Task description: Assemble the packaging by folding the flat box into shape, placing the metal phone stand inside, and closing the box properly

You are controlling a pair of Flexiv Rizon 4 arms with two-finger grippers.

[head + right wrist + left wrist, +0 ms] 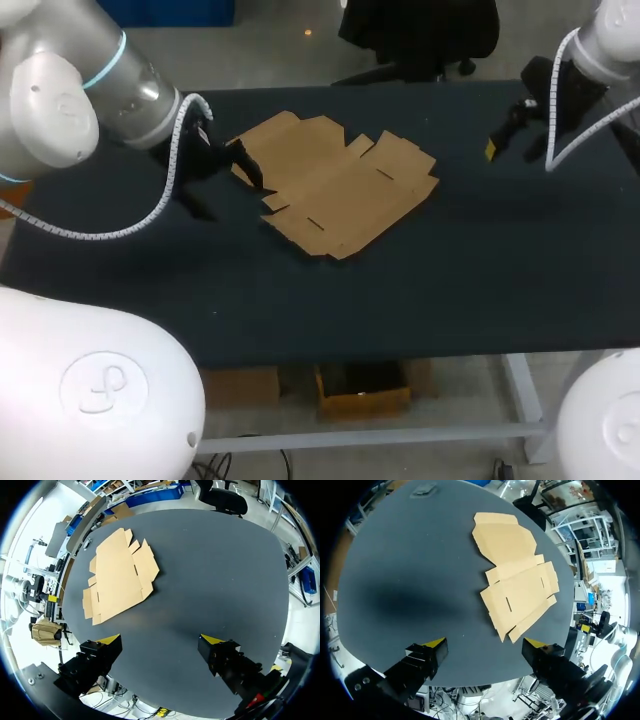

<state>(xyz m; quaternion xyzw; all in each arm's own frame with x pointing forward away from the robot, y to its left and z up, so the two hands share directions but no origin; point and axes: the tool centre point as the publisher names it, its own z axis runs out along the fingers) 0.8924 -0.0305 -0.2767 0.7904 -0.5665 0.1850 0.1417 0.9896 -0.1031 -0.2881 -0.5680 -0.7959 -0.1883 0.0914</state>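
The flat box (335,190) lies on the counter (420,290), long axis 10 to 4 o'clock, open room from 3 through 6; the left fingers (427,657) spread beside its 9 o'clock edge, the right fingers (102,652) spread at 2.

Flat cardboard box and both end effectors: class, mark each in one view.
flat cardboard box (335,185): head view, middle panel.
left end effector (485,642): left wrist view, midway between yellow tips.
right end effector (160,639): right wrist view, midway between yellow tips.
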